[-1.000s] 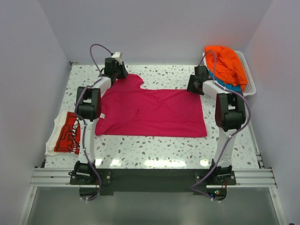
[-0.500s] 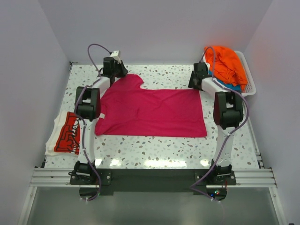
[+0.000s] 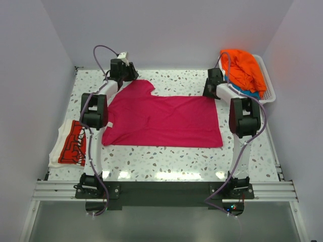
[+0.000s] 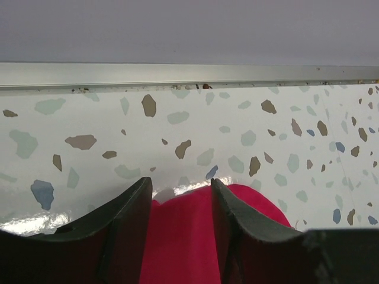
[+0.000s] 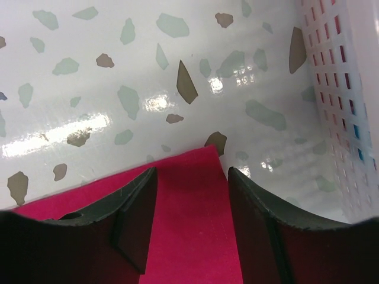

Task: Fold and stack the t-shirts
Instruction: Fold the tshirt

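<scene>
A magenta-pink t-shirt (image 3: 161, 121) lies spread flat across the middle of the table. My left gripper (image 3: 125, 75) is at its far left sleeve. In the left wrist view the fingers (image 4: 127, 219) stand apart, with the sleeve's edge (image 4: 183, 236) lying flat between them, so the left gripper (image 4: 179, 186) is open. My right gripper (image 3: 209, 89) is at the shirt's far right corner. It too (image 5: 192, 171) is open, and the pink corner (image 5: 189, 225) lies on the table between its jaws. An orange t-shirt (image 3: 242, 68) lies heaped over a teal-blue one (image 3: 250, 94). A folded white t-shirt with a red print rests at the left edge.
A white slatted basket (image 3: 270, 93) at the far right corner holds the orange and teal shirts. Its wall (image 5: 337, 89) is close to the right of my right gripper. The back wall rail (image 4: 177, 74) runs just beyond my left gripper. Side walls enclose the speckled table (image 3: 171, 156).
My left gripper's jaws have opened and it has drawn slightly back toward the far wall. My right gripper has shifted a little to the left. The shirt lies as before.
</scene>
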Controlling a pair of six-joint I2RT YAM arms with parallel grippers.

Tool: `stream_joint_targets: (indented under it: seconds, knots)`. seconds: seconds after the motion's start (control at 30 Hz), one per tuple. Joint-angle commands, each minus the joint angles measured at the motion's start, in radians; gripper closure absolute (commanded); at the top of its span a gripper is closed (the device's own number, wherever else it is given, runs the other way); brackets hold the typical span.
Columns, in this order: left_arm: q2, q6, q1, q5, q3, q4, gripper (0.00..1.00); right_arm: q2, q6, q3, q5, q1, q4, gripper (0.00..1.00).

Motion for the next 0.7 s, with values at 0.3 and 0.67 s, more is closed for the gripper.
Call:
stream_joint_targets:
  seconds: [0.3,0.67]
  knots:
    - [0.095,-0.005,0.012,-0.045,0.182,-0.174,0.47,0.027,0.006,0.066,0.008,-0.001,-0.03,0.48]
    - [0.104,-0.034,0.012,-0.02,0.162,-0.174,0.52,0.023,0.02,0.054,-0.01,-0.001,-0.035,0.5]
